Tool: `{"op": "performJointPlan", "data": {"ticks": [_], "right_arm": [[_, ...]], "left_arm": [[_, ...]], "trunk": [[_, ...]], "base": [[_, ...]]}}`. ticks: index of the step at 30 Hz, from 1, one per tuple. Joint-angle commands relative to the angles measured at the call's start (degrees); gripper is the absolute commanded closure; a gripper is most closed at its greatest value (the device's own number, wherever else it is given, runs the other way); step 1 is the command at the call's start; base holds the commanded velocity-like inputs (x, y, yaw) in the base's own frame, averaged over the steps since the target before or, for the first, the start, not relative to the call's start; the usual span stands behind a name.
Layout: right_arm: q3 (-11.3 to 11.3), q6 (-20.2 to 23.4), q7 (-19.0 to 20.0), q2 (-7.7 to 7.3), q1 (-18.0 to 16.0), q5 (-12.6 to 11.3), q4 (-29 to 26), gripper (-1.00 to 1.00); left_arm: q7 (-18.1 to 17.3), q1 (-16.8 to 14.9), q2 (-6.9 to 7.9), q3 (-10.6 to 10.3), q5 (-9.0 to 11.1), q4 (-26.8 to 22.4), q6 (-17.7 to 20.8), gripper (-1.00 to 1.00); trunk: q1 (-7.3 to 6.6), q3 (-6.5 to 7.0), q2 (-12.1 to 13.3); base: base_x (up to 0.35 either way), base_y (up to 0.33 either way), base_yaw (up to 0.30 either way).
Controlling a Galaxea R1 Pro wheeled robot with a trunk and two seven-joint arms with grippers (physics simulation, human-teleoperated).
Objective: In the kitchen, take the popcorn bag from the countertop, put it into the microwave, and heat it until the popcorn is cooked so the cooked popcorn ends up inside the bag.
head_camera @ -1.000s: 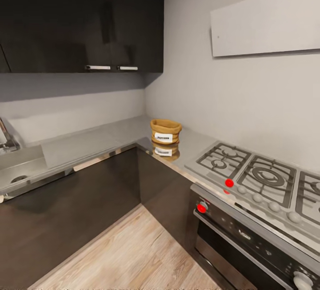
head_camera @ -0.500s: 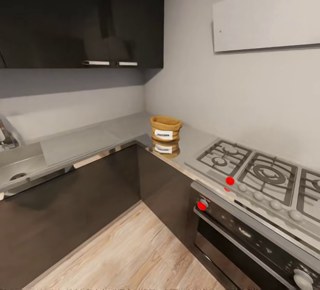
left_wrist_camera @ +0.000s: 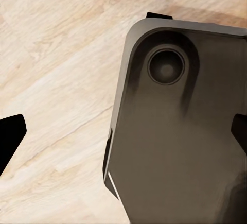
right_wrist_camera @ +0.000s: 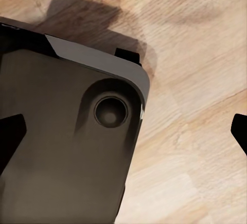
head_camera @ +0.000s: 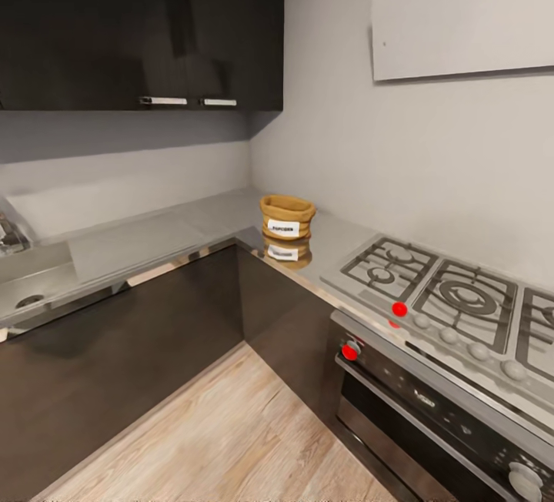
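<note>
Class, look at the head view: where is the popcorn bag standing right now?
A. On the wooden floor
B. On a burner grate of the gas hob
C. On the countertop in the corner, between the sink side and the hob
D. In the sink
C: the popcorn bag stands upright on the countertop in the corner, with the gas hob beside it and apart from it.

Ahead of me dark upper cabinets (head_camera: 138, 25) hang on the grey wall, with two silver handles along their lower edge. To my right, a gas hob (head_camera: 454, 302) with grey grates sits above a dark oven (head_camera: 431, 417) with red knobs. A sink (head_camera: 23, 286) lies at far left. Light wooden floor (head_camera: 223, 440) runs below.
</note>
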Motion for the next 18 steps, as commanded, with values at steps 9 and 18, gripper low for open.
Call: {"op": "performJointPlan", "data": {"ticks": [9, 18], "right_arm": [[-0.48, -0.26, -0.18, -0.04, -0.06, 0.49, 0.16, -1.00], [-0.48, -0.19, -0.18, -0.04, -0.06, 0.49, 0.12, -1.00]], "left_arm": [[-0.04, -0.02, -0.07, 0.09, 0.22, 0.03, -0.25, -1.00], [-0.04, -0.02, -0.07, 0.09, 0.22, 0.04, -0.26, -1.00]], "trunk": [[0.00, -0.90, -0.03], [0.00, -1.75, -0.03]], "base": [[0.000, 0.000, 0.000], [0.000, 0.000, 0.000]]}}
